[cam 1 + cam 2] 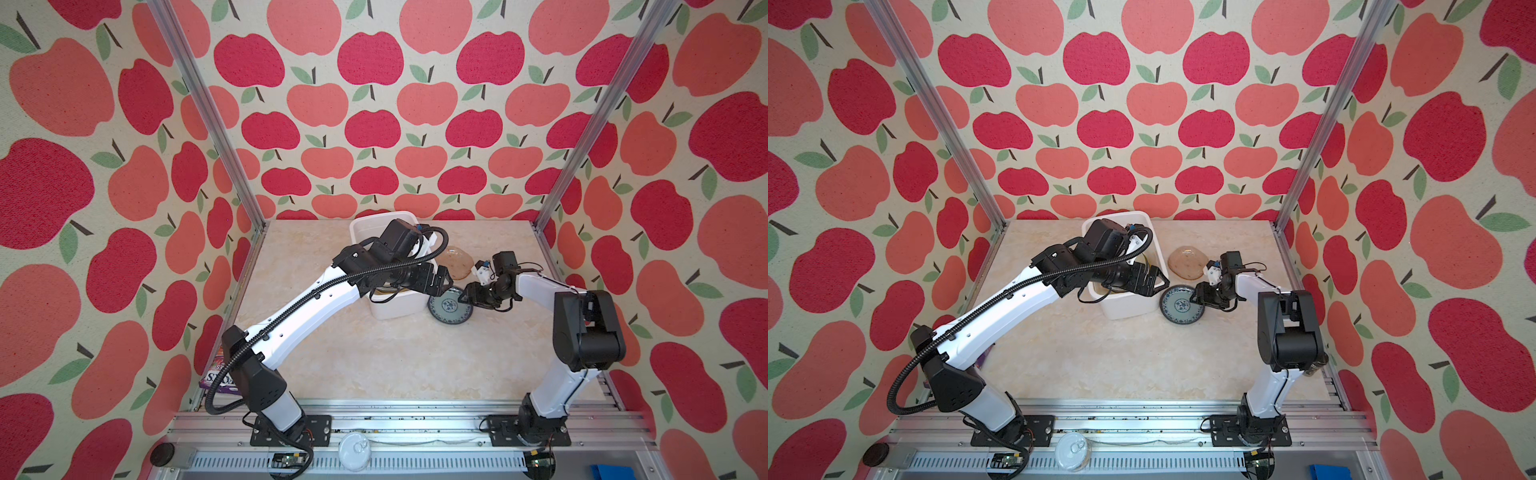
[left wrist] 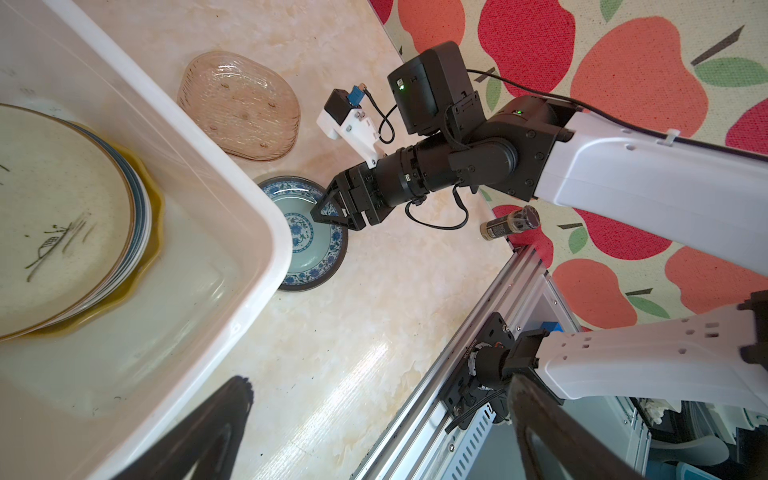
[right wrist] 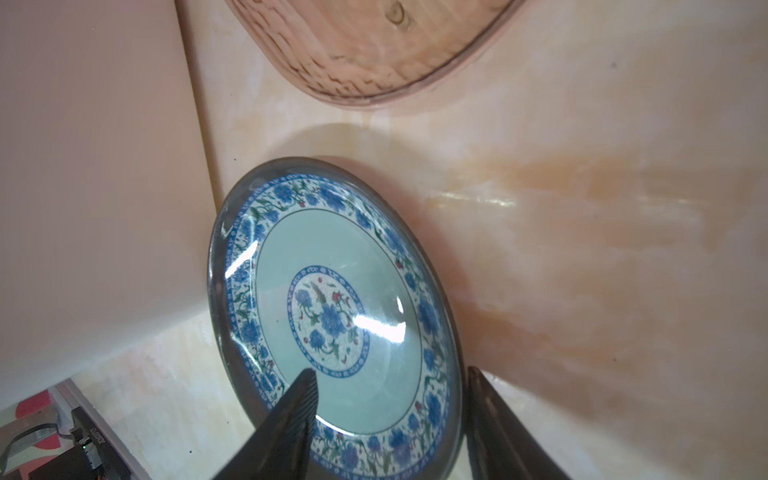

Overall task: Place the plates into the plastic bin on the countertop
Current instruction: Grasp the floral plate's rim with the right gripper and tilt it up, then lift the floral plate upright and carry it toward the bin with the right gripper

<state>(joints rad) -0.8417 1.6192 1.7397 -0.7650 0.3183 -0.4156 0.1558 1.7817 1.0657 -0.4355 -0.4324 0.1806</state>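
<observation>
Blue-patterned plate [image 3: 332,307]: lying on countertop [image 3: 582,249], just beside plastic bin [image 2: 266,232]. Right gripper [image 3: 390,371]: straddling its rim, jaws parted, likely readying a pinch. Left gripper [image 2: 378,379]: gaping empty over bin's right rim.

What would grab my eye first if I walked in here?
Loud red apple wallpaper covers every wall. Toward the back of the countertop, a white plastic bin holds stacked plates, the left gripper open over its rim. Beside it lies a blue-patterned plate, the right gripper's open jaws straddling its rim.
</observation>
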